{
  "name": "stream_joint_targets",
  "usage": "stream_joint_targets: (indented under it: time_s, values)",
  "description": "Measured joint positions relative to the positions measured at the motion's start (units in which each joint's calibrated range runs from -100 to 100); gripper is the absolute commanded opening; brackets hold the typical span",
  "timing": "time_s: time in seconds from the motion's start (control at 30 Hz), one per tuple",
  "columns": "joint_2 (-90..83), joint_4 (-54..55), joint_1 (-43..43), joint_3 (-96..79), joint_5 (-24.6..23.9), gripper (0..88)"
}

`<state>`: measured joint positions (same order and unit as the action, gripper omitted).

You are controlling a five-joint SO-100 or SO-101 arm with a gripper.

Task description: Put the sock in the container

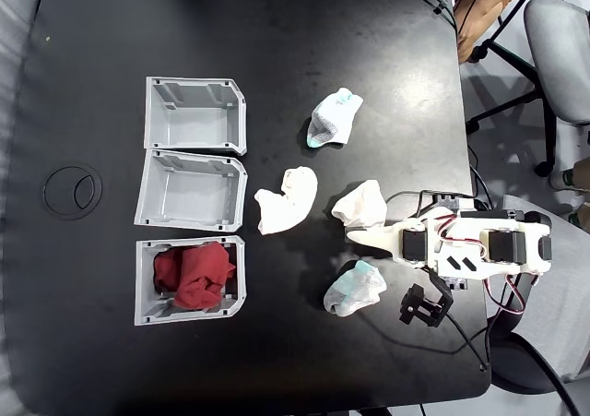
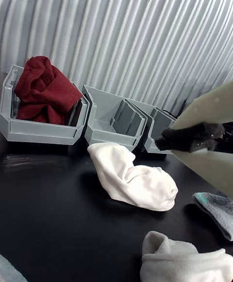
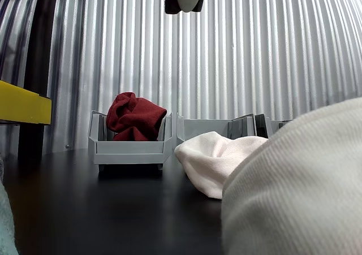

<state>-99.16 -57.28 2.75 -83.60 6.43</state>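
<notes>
Sock, white with pale mint patches, loose on black table near bottom right in fixed view, untouched. Just above it, gripper, fingers closed and empty, pointing toward bins, likely poised to reach. Well apart at left, container, empty, open top up, ready to receive; neighbouring bin filled by red cloth. No readable writing or labels.

A crumpled dark red cloth fills one grey bin; two plain white socks lie on the black table.
</notes>
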Motion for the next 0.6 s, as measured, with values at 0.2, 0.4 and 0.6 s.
stream_joint_targets:
  time_s: [0.2,0.4,0.6]
  values:
    - [0.0,0.0,-0.1,-0.5,-0.1,1.3]
    - [0.0,0.0,0.0,-0.5,-0.1,1.3]
    - [0.0,0.0,0.0,-0.5,-0.1,1.3]
